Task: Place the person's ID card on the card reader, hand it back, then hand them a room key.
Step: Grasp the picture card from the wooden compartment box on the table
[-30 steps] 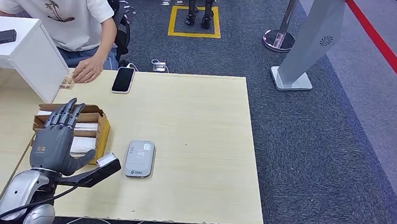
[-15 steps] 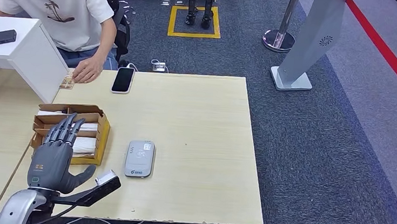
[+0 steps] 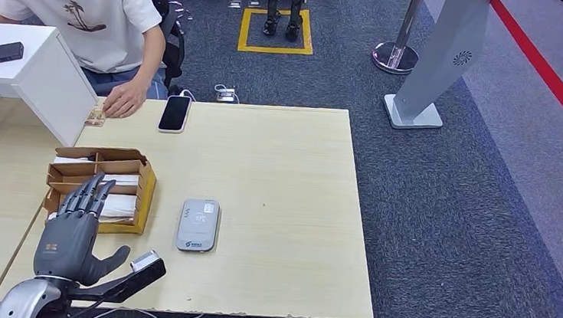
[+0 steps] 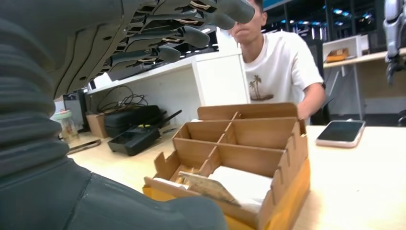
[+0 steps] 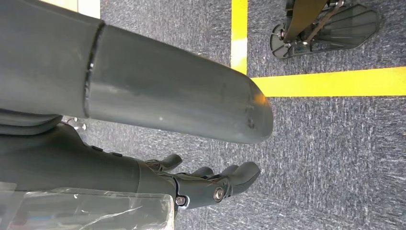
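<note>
My left hand (image 3: 72,234) hovers flat over the near left part of the table, fingers spread and holding nothing, its fingertips over the middle of the cardboard box (image 3: 101,185). The box holds white cards (image 4: 239,181) in its near compartments. To the right of my hand the grey card reader (image 3: 198,225) lies on the table with nothing on it. The person's hand (image 3: 123,100) rests at the far edge beside a small brownish card-like item (image 3: 95,117), too small to identify. My right hand (image 5: 153,100) hangs over the carpet with loosely bent fingers (image 5: 225,182) and nothing in it.
A phone (image 3: 175,113) lies at the table's far edge near the person (image 3: 76,10). A white desk unit (image 3: 43,80) stands at the far left. A dark bracket on my wrist (image 3: 134,273) juts toward the reader. A stanchion base (image 3: 395,57) and grey sign stand (image 3: 433,64) stand on the carpet.
My left hand has drawn back toward me, from over the box's far edge to its middle. The person, the reader and the phone have not moved.
</note>
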Robot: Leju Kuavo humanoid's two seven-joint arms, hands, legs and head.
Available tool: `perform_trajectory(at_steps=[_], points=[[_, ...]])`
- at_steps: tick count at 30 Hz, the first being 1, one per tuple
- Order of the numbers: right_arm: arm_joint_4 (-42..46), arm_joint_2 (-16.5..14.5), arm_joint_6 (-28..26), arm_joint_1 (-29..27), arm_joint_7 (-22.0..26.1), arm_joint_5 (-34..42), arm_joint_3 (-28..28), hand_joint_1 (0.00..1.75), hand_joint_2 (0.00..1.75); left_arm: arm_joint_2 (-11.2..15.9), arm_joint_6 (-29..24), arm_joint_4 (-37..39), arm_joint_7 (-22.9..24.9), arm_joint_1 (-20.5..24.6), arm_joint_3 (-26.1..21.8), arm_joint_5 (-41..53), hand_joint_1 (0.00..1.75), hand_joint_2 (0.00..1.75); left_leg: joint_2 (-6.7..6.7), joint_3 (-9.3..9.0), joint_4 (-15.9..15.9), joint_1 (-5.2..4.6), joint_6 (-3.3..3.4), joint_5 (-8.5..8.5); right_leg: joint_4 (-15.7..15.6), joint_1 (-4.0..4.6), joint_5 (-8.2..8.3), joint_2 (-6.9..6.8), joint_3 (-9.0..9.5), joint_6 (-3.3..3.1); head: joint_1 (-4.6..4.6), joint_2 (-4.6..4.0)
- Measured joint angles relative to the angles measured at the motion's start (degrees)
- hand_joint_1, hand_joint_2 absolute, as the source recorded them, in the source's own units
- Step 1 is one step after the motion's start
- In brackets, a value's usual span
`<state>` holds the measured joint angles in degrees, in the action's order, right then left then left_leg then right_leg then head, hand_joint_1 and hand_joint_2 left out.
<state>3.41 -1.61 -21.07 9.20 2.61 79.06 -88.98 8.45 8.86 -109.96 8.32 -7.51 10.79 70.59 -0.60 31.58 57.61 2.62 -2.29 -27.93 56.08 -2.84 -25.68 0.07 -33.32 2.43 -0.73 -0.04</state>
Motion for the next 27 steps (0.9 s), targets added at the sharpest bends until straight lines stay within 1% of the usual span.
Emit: perform_trajectory(at_steps=[6, 13, 21, 27], points=[[0.0, 0.0, 0.1, 0.0, -0.3, -1.1, -0.2, 0.00, 0.00, 0.7, 2.7, 1.5, -0.4, 1.2, -1.4, 0.0, 0.00, 1.75, 0.00, 0.00, 0.0, 0.00, 0.00, 0.00, 0.0, 0.00, 0.00, 0.00, 0.00, 0.00, 0.01, 0.00], [0.0, 0.0, 0.2, 0.1, -0.5, -2.3, -0.2, 0.00, 0.00, 1.6, 4.6, 5.6, -1.2, 5.5, -1.4, 0.1, 0.00, 1.75, 0.00, -0.01, 0.0, 0.00, -0.01, 0.02, 0.0, 0.00, 0.03, 0.00, 0.01, 0.01, -0.01, 0.00], [0.0, 0.0, 0.2, 0.2, -1.0, -3.4, -0.2, 0.00, 0.00, 2.0, 6.1, 9.0, -1.4, 9.0, -1.3, -0.1, 0.00, 1.75, 0.00, -0.01, 0.0, 0.00, -0.02, 0.04, 0.0, 0.00, 0.02, 0.01, 0.00, 0.01, 0.01, 0.01], [0.0, 0.0, 0.2, 0.2, -1.0, -3.3, -0.2, 0.00, 0.00, 3.6, 7.5, 10.9, -1.8, 10.4, -1.2, -2.1, 0.00, 1.75, -0.01, -0.03, 0.0, 0.01, -0.03, 0.04, 0.0, 0.00, 0.03, 0.03, 0.00, 0.00, 0.01, 0.00]])
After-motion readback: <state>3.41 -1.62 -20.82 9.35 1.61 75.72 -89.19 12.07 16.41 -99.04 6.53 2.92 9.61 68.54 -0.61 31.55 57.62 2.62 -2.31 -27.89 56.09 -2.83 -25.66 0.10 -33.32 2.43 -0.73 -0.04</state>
